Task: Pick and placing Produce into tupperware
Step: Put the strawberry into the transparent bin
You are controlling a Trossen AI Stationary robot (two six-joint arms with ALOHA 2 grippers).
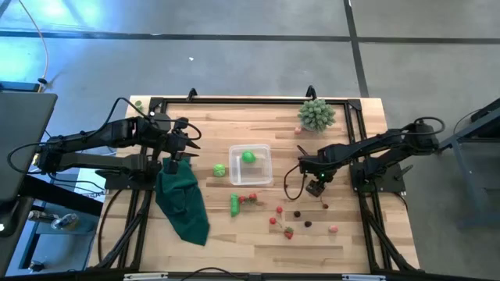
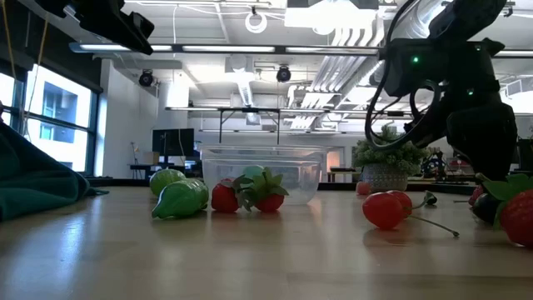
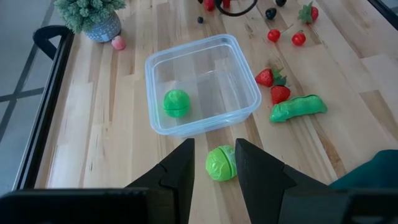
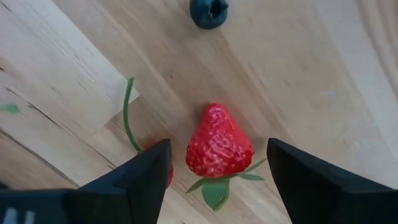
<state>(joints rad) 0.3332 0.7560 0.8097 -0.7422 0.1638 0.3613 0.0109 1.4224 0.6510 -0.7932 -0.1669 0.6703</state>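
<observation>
The clear tupperware (image 1: 261,176) stands mid-table with a green ball (image 3: 176,102) inside it. A second green ball (image 3: 220,163) lies on the wood just outside its left wall. A green pea pod (image 3: 298,107) and two strawberries (image 3: 272,86) lie on its near side. More small produce (image 1: 289,231) is scattered near the right front. My right gripper (image 4: 217,163) points down, open, one finger on each side of a red strawberry (image 4: 217,137) lying on the table, apart from it. My left gripper (image 3: 214,146) hangs open, high over the left of the table, holding nothing.
A dark green cloth (image 1: 183,204) lies on the table under my left gripper. A pale green spiky plant (image 1: 316,114) stands at the far right. Close to my right gripper's fingers lie a blueberry (image 4: 208,11) and a stemmed cherry (image 4: 127,115), partly hidden by one finger.
</observation>
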